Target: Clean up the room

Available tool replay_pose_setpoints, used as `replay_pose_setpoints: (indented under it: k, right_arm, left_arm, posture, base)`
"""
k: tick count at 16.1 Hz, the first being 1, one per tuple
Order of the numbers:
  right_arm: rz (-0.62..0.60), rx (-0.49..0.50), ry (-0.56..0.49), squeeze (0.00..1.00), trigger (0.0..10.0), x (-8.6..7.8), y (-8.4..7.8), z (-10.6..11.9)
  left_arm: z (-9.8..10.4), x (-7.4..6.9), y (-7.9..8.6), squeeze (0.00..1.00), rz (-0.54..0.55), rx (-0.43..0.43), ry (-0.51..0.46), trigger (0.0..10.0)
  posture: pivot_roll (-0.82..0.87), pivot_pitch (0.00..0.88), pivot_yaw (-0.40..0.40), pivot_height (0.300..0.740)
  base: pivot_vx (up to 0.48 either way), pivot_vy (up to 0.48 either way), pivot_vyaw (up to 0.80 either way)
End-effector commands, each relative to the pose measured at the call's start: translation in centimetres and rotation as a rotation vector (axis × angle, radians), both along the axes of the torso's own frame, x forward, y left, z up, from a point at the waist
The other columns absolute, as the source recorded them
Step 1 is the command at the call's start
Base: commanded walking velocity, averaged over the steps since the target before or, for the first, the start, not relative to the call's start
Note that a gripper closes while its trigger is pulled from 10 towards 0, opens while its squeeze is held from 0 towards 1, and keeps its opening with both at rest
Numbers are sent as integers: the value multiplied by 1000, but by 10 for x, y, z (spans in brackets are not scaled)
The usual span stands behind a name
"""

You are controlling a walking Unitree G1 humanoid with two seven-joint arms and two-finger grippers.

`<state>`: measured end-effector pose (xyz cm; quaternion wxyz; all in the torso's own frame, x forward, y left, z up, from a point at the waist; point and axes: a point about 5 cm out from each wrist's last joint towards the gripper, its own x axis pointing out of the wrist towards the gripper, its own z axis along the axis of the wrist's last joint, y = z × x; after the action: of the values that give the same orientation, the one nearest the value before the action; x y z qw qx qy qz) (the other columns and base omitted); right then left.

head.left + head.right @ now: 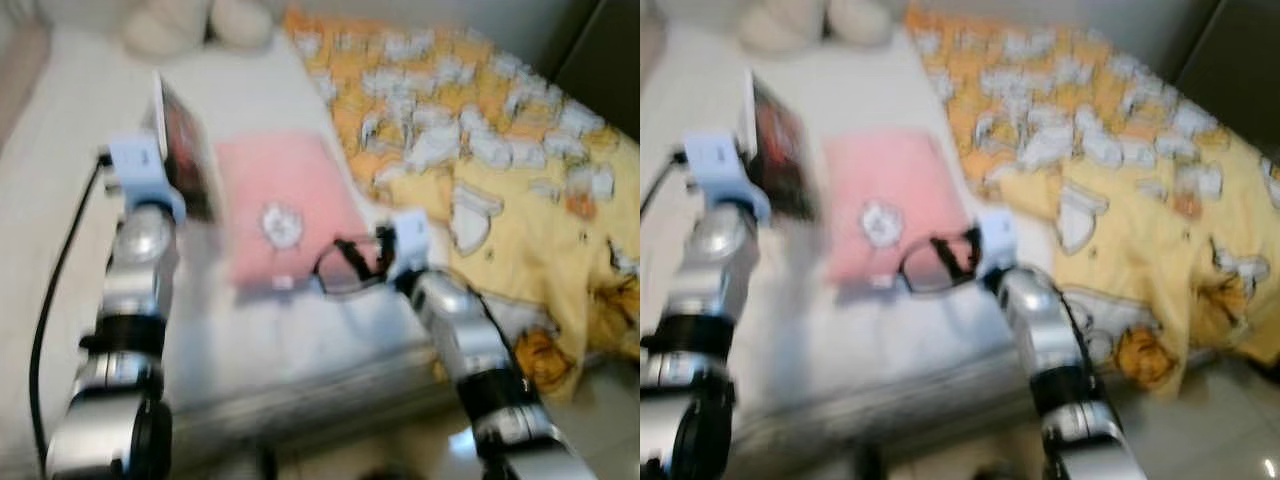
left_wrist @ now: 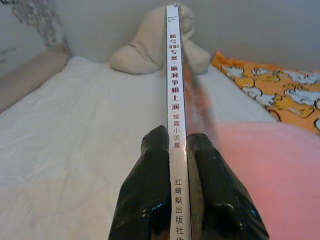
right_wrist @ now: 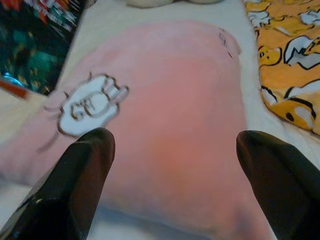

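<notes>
While our left gripper (image 2: pixel 177 150) is clamped on the spine edge of a thin paperback book (image 2: pixel 174 75), holding it upright above the bed (image 1: pixel 60 200), our right gripper (image 3: pixel 172 150) hangs with its fingers spread wide just over a pink pillow (image 1: pixel 280 205) that lies flat on the white sheet, near the bed's front edge. Beside the pillow, on our right, a yellow duck-print blanket (image 1: pixel 500 190) lies rumpled and spills over the edge toward the floor. At the head of the bed sits a pale plush toy (image 2: pixel 150 45).

We judge the book to be the weaker hold: the fingers pinch only its lower end, so the tall free length could lever out and drop onto the sheet if the arm swings or jolts. Both head views are blurred, which suggests the body is in motion, and that makes a slip likelier.

On the pillow, the risk is a shallow bite. Soft stuffing gives way, so closing on the top surface alone may gather only a fold of cover and let it slide out on lifting. Dragging it could also catch the blanket edge just beside it and pull that further off the bed.
</notes>
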<state>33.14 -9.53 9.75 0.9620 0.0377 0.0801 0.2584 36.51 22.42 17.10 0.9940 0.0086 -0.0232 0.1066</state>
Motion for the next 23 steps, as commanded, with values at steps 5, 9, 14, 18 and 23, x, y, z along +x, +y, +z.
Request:
replay_pose_setpoints:
  k: [5,9,14,18,23]
  right_arm:
    - [29,-3,-23,35,10000,-1,4,-1]
    - [34,12,-14,43,10000,1,5,-1]
    - [5,-41,-47,0,10000,3,3,-1]
    - [-14,-37,-44,0,10000,1,-1,-3]
    - [22,-27,-31,0,10000,0,4,-1]
  left_arm:
    - [3,-6,-21,0,-59,100,-33,10000]
    - [-8,-14,-31,0,-62,106,-11,10000]
    - [-4,0,-26,0,-111,147,20,10000]
    - [2,8,-23,0,-115,148,13,10000]
    - [2,31,-34,0,-178,-19,79,10000]
  posture:
    - [11,24,-65,736]
    - [21,17,-69,736]
    - [11,24,-70,736]
    - [-6,33,-67,736]
    - [-35,54,-71,736]
  base:
    - [0,96,726]
    - [0,120,712]
    - [0,-176,286]
    - [0,0,-358]
    - [0,0,0]
